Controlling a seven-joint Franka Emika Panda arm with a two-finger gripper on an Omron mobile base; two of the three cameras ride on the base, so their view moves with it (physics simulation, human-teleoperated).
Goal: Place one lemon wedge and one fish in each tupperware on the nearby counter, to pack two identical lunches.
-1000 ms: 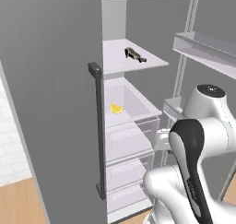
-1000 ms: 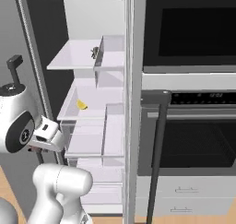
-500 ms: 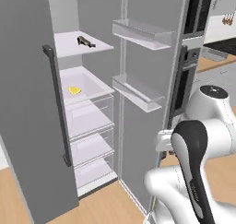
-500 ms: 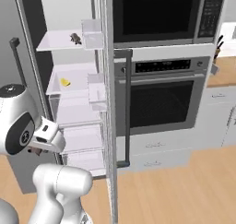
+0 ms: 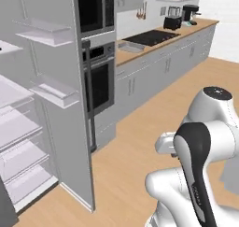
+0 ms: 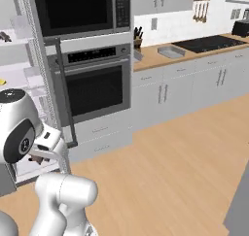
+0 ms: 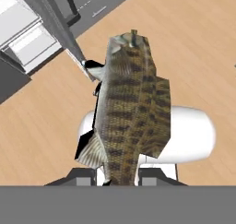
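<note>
Both base views have swung off the open fridge; the long light-brown wood-grain counter (image 6: pixel 194 49) now shows ahead. Gripper (image 7: pixel 122 174) narrowly parted, still pinching the brown striped fish (image 7: pixel 131 112) above the wooden floor (image 7: pixel 198 48).

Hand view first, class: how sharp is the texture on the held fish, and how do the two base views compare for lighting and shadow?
Hand view: the fish in the end effector looks blocky, its scales coarse. Left base view: flat, even light; the counter casts no hard shadow. Right base view: the oven glass is dark, without glare.
</note>
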